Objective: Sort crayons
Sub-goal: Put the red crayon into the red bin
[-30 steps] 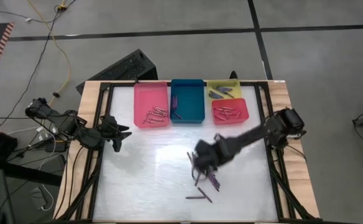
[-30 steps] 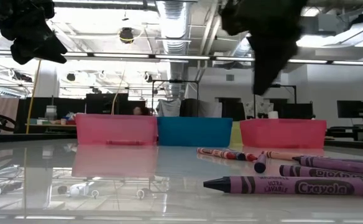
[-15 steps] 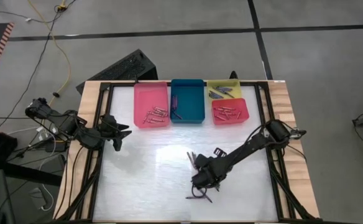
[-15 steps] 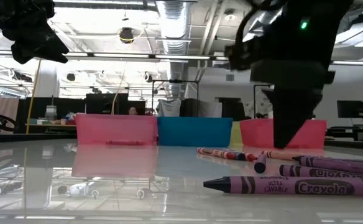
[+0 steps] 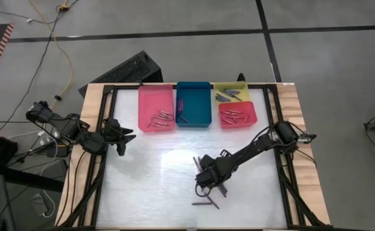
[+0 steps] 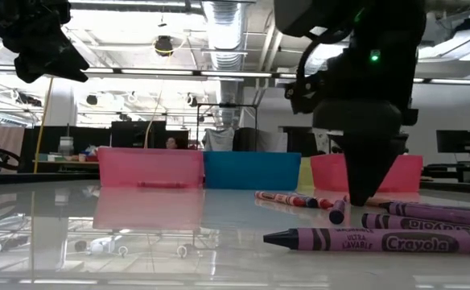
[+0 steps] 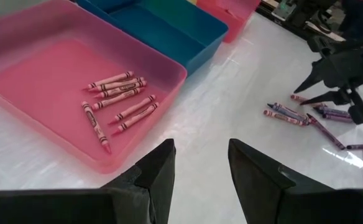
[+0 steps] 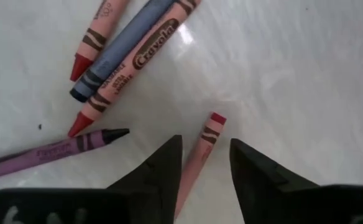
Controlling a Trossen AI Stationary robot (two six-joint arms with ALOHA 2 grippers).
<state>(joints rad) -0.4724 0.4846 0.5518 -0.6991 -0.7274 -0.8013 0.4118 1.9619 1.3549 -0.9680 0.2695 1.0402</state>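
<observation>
Crayons (image 5: pixel 208 183) lie loose on the white table (image 5: pixel 149 179) at about 5 o'clock from its middle: thin paper-wrapped sticks, mostly purple, with a few red ones and a dark blue one among them. More crayons rest in the trays along the 12 o'clock edge. From left to right: the left gripper (image 7: pixel 199 163) hangs at the table's 9 o'clock edge, jaws narrowly apart, holding nothing. The pink tray (image 5: pixel 155 96) holds a handful of pink-red crayons, and the teal tray (image 5: pixel 194 96) a few dark ones. The right gripper (image 8: pixel 205 163) stands low over the loose pile, its fingers (image 8: pixel 163 165) parted either side of a red crayon (image 8: pixel 200 152), not closed on it.
</observation>
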